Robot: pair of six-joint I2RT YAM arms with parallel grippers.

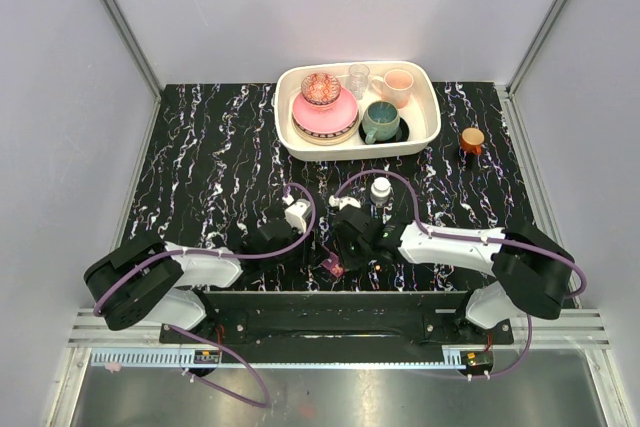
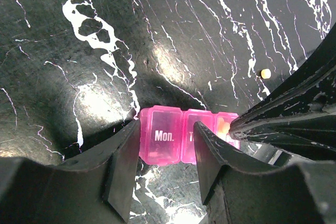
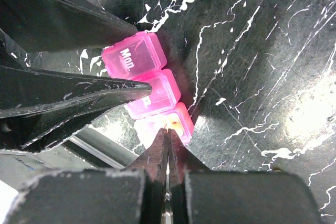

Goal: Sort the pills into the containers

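The small magenta pill box (image 1: 333,267) lies near the table's front edge, between both arms. In the left wrist view my left gripper (image 2: 167,124) stands partly open over the box's "Mon." compartment (image 2: 163,137). One of its fingertips (image 2: 202,132) lies over the second lid. My right gripper (image 3: 168,130) is shut, its tips just above the third compartment (image 3: 181,119), which is uncovered. An orange pill (image 3: 173,124) lies in that compartment. I see nothing between the right fingers. One loose pill (image 2: 265,73) rests on the black marbled table beyond the box.
A white bottle (image 1: 380,188) stands just behind the right gripper. The cream tray (image 1: 432,132) of crockery fills the back middle. A small brown orange-lidded jar (image 1: 472,137) sits to its right. The table's front rail (image 3: 100,148) runs close beside the box.
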